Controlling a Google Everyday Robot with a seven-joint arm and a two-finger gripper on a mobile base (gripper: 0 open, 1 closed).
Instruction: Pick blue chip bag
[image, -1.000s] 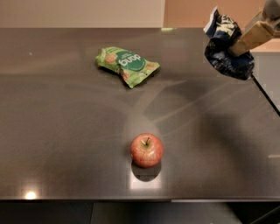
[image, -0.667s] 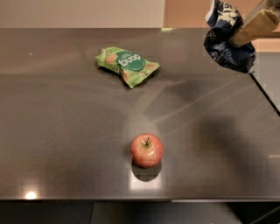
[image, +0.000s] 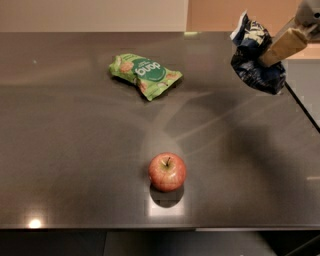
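The blue chip bag is a dark navy crinkly foil bag with white lettering. It hangs in the air above the far right of the dark table. My gripper comes in from the top right corner with tan fingers. It is opening at the bag's right side, and the bag is still clear of the tabletop.
A green snack bag lies at the back middle of the table. A red apple stands near the front middle. The table's right edge runs just below the blue bag.
The gripper has begun to let go of the blue chip bag, and the bag has turned slightly. The apple and green bag have not moved.
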